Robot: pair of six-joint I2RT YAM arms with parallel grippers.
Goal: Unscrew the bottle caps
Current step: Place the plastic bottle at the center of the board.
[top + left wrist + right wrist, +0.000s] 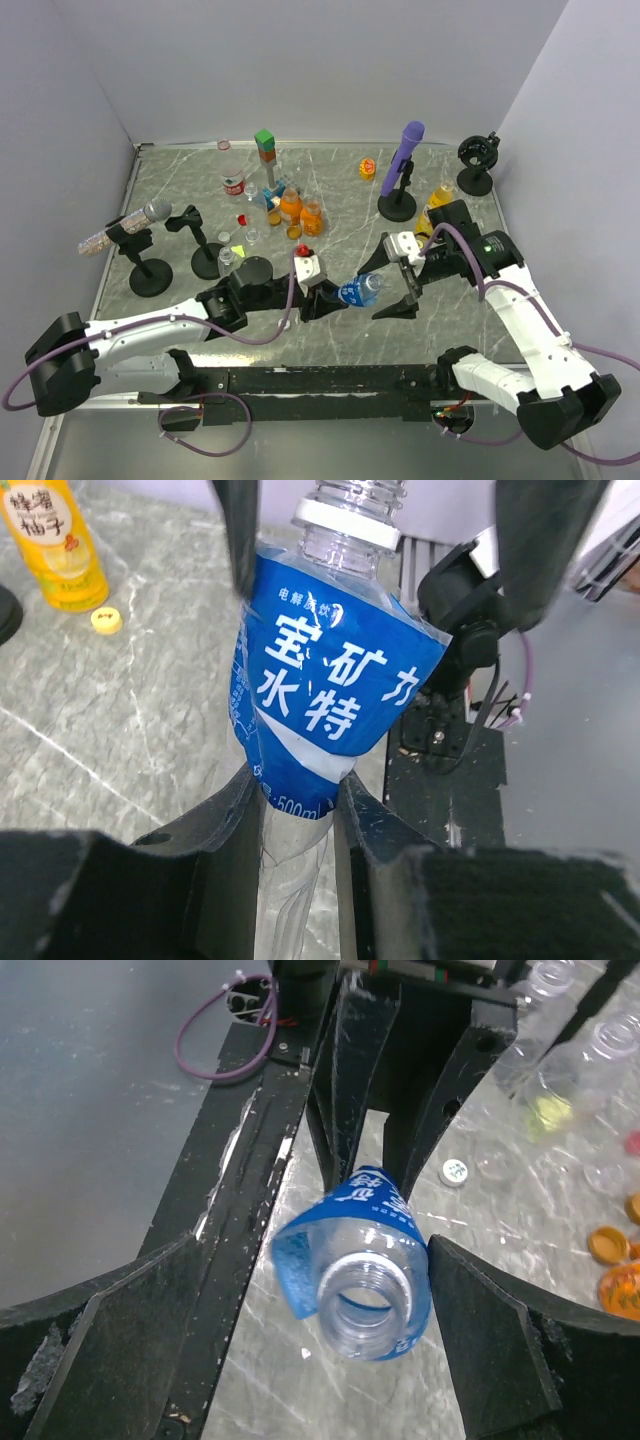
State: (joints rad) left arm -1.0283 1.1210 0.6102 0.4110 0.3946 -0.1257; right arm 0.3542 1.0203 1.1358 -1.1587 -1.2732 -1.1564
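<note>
Blue-labelled clear plastic bottle is held on a slant near the middle of the grey marbled table, towards its near edge. The left gripper pinches the bottle's lower body, its jaws pressed into the thin plastic and the label creased. The threaded neck is bare, with no cap on it, and points right towards the right gripper. That gripper's jaws stand spread wide on either side of the mouth, touching nothing. A small white screw cap lies on the table close by. A small yellow cap rests beside a yellow juice bottle. The soft bottle could buckle or slip from the tight pinch. If the left arm swings carelessly, it could topple the cluster of bottles on the far side.
</note>
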